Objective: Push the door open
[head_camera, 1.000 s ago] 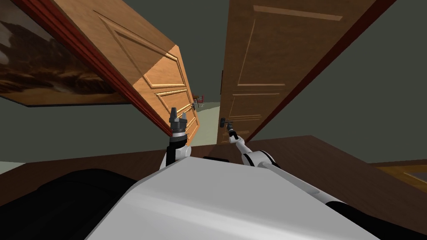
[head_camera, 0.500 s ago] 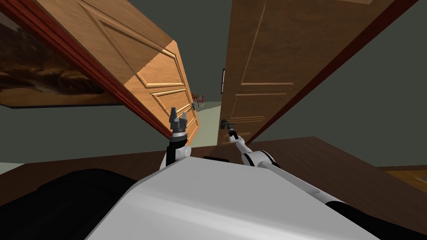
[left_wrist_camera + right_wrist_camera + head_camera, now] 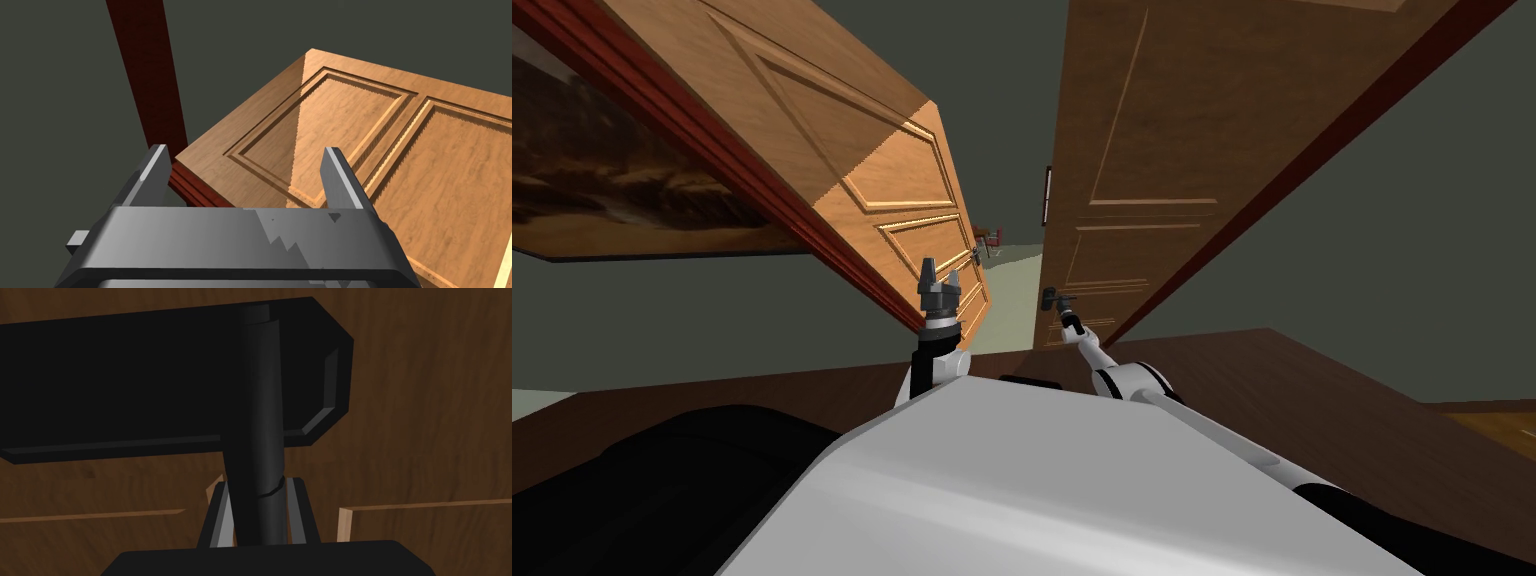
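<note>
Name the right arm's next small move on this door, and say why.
Probably push forward on the black handle, swinging the right door further away. The right gripper is shut on that handle, and only a narrow gap shows between the right door and the left door. The left gripper hangs open.

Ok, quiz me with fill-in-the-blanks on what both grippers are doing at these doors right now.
1. The right gripper is ____ on the black handle.
2. The left gripper is ____, holding nothing, facing the left door.
3. The gripped handle is on the ____ door.
4. The frame beside the left door is dark ____.
Missing: shut; open; right; red.
</note>
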